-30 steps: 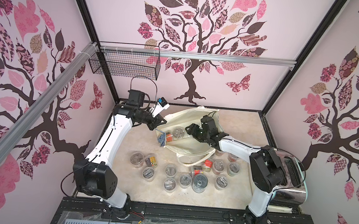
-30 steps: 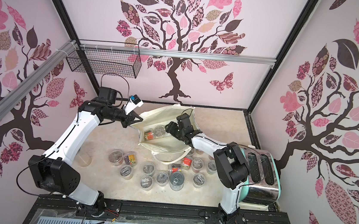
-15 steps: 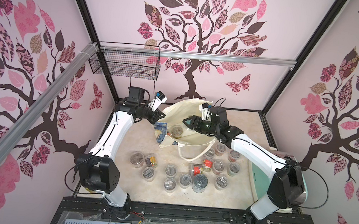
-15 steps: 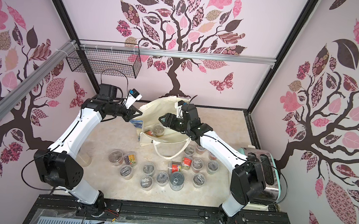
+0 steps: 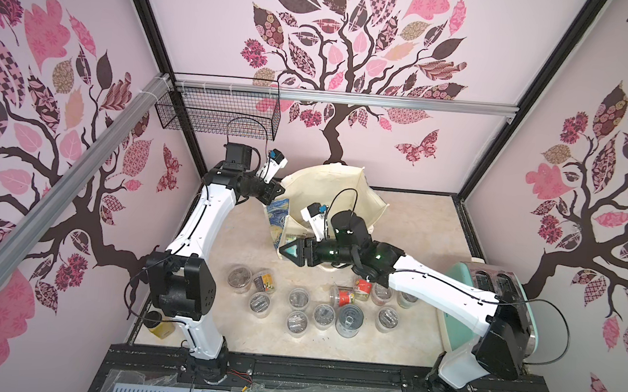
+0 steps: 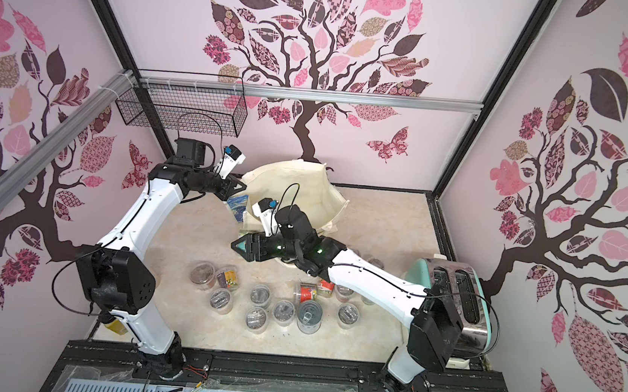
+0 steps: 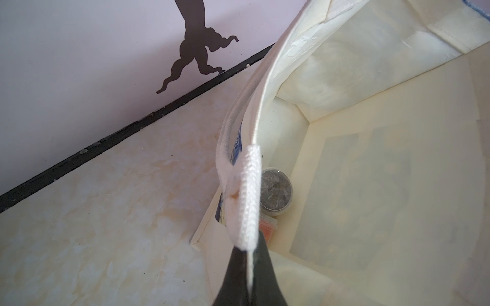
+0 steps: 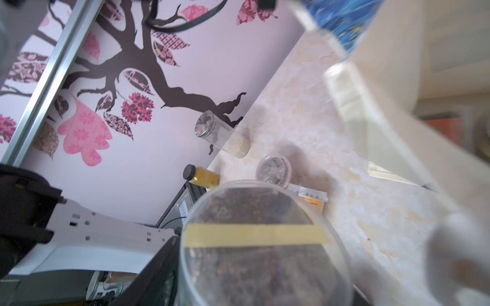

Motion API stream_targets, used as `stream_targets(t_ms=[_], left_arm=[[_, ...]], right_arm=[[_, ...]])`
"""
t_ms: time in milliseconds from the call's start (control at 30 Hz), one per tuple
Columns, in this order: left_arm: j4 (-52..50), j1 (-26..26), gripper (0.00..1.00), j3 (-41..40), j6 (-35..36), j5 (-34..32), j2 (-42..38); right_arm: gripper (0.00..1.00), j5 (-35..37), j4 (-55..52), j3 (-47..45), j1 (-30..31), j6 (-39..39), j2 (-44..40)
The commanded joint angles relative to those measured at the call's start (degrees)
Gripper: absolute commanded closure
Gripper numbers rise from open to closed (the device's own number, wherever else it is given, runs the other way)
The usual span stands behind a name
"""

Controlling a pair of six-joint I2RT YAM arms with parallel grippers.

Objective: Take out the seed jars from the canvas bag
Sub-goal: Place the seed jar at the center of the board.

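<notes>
You've got the table (image 5: 411, 230) filling the middle of both top views. The bag (image 5: 328, 190) stands open at upper centre near the back wall, with blue print showing on its left side. The toaster (image 5: 493, 275) is at the right edge, partly under the right arm. The left gripper (image 5: 280, 192) is at the bag's upper-left rim. In the left wrist view its fingers (image 7: 234, 278) are pressed together, pinching the bag's white rim. The right gripper (image 5: 291, 250) hangs at frame centre by the bag's lower-left corner, above the table. In the right wrist view its fingers are clamped around the held jar (image 8: 262, 251). That jar has dark seeds and a tape strip across the lid, and it fills the lower middle of that frame. The can (image 5: 349, 320) stands at lower centre among the jars (image 5: 297, 296). They form a loose cluster on the table below the bag, with two red-labelled ones near the right arm. The left wrist view shows the inner jar (image 7: 275, 194) lid-up in the bag's corner by the rim. The orange jar (image 7: 267, 230) is just beside it, mostly hidden.
</notes>
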Motion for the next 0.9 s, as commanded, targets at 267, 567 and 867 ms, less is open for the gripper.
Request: stream_targets(t_ms=[267, 567, 867], left_arm=[[1.57, 0.59, 1.0, 5.22, -2.03, -0.16, 2.74], [2.3, 1.07, 1.0, 6.03, -5.22, 0.6, 5.0], [2.38, 1.57, 1.0, 8.69, -7.31, 0.73, 6.98]], right_arm=[[0.36, 7.62, 5.83, -4.29, 1.29, -17.42, 6.13], [0.35, 16.57, 13.2, -5.35, 2.18, -27.74, 12.46], [0.34, 19.07, 21.13, -3.31, 2.48, -31.46, 21.32]])
